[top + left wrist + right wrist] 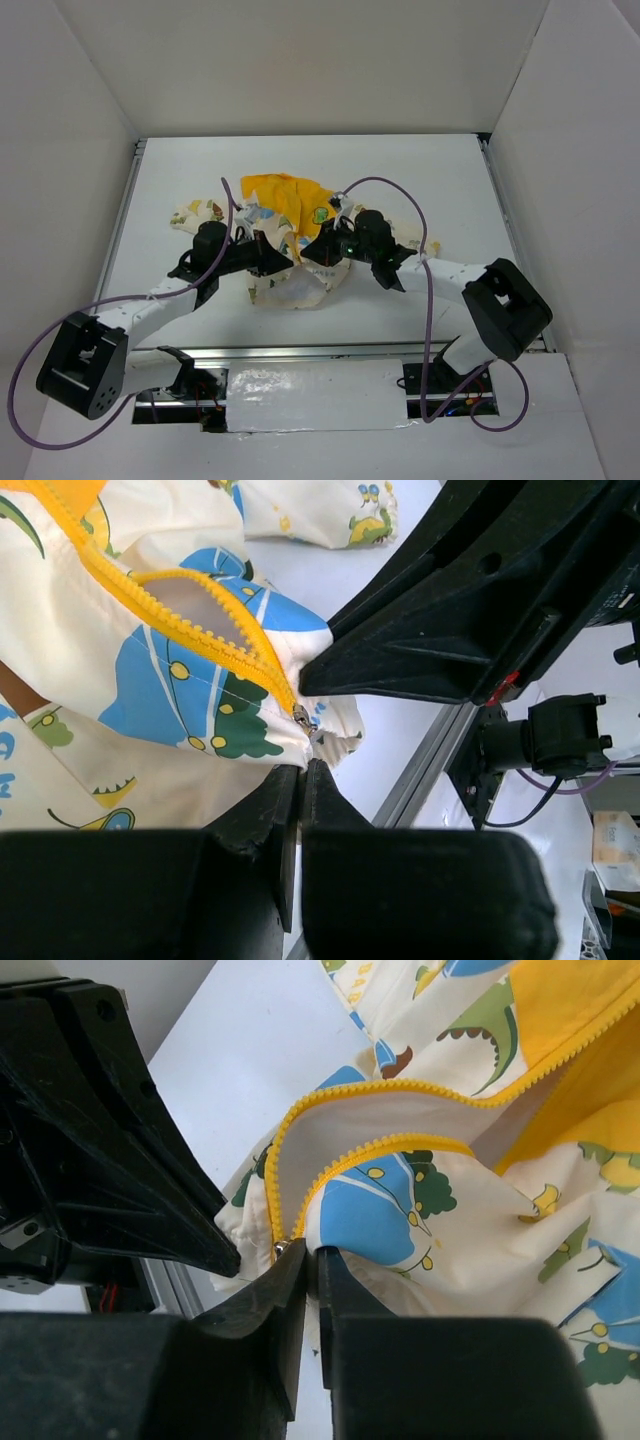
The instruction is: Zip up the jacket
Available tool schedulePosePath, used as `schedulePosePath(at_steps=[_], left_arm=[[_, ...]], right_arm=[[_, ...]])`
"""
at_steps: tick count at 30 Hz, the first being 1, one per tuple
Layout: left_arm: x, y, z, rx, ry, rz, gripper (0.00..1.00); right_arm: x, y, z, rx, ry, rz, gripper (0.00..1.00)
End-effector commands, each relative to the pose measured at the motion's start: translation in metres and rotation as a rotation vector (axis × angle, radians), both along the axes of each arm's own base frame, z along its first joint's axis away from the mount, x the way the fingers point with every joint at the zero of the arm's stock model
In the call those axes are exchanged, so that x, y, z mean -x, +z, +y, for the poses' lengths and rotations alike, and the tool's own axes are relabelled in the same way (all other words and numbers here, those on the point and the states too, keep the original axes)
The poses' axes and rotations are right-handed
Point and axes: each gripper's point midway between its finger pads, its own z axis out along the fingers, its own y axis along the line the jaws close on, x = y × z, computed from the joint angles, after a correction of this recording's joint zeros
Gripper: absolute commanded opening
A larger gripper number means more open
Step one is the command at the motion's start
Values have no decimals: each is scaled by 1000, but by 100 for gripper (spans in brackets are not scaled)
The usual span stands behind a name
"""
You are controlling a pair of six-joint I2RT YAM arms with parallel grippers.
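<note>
1. Squarely at mid-table (pixel 420 170), the jacket (pixel 296 292) lies crumpled, with its yellow-orange hood (pixel 283 195) toward 12 o'clock and its hem toward 6 o'clock, nearest the arm bases.
2. Both arms meet at that hem. The left gripper (pixel 277 262) reaches in from 8 o'clock and the right gripper (pixel 323 252) from 4 o'clock, their tips almost touching.
3. Each gripper's fingers are pressed narrow, pinching cream cloth at the hem's edge.
4. The zipper slider (pixel 282 1248) sits at the bottom of the track. It is just off the right fingertips at 11 o'clock in the right wrist view, and just above the left fingertips at 12 o'clock in the left wrist view.
5. Whether either gripper has the pull tab itself cannot be told.
6. From the slider the yellow teeth (pixel 400 1143) split into two rows and run toward the hood, so the front is open.
7. By the look of it, closing means drawing the slider along that 6-to-12 line, away from the bases, while one gripper anchors the hem. Both are equally near.
8. No container shows.
</note>
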Motion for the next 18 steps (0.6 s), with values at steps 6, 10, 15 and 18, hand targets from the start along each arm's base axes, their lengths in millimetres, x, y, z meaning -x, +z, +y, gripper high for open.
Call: schedulePosePath(at_steps=[6, 10, 15, 18], left_arm=[[4, -1, -12, 23, -68, -6, 0], [4, -1, -14, 28, -75, -6, 0], [5, -3, -14, 26, -78, -2, 0], [6, -3, -15, 29, -83, 0, 0]], right_arm=[[8, 27, -3, -95, -32, -4, 32], [1, 47, -7, -83, -70, -38, 43], [3, 70, -17, -86, -101, -72, 76], [5, 73, -22, -73, -121, -60, 80]])
